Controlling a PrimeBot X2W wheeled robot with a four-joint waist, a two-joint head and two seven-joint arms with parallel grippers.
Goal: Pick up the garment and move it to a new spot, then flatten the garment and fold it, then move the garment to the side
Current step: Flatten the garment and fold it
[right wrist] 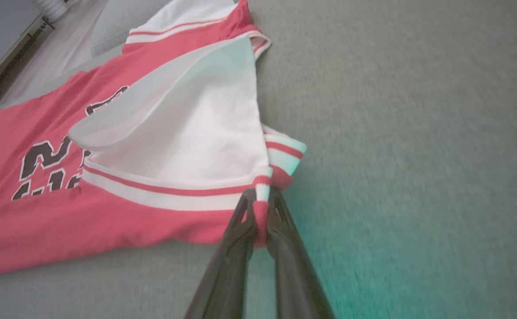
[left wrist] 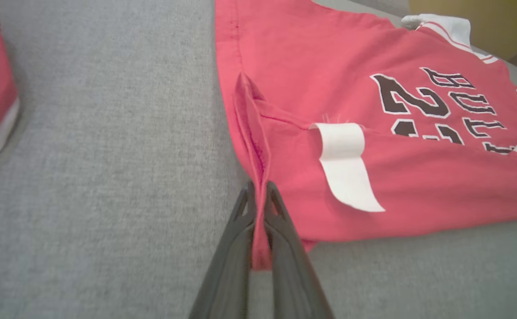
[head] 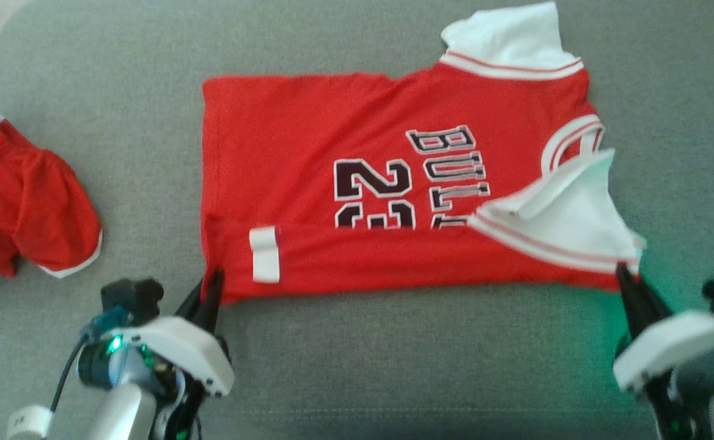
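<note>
The garment (head: 345, 201) is a red jersey with white sleeves, dark numbers and letters, lying sideways on the grey cushion; its near long edge is folded over the rest. My left gripper (head: 213, 282) is shut on the garment's near left hem corner; in the left wrist view red cloth (left wrist: 258, 186) is pinched between the fingers of that left gripper (left wrist: 258, 190). My right gripper (head: 625, 272) is shut on the near right corner by the white sleeve; the right wrist view shows the striped trim (right wrist: 262, 195) clamped in that gripper (right wrist: 260, 197). A white label (head: 264, 253) lies on the folded strip.
A second red piece with white trim (head: 21, 195) lies crumpled at the left, a short gap from the jersey. The grey upholstered surface (head: 393, 366) stretches bare along the near side and beyond the sleeve to the right.
</note>
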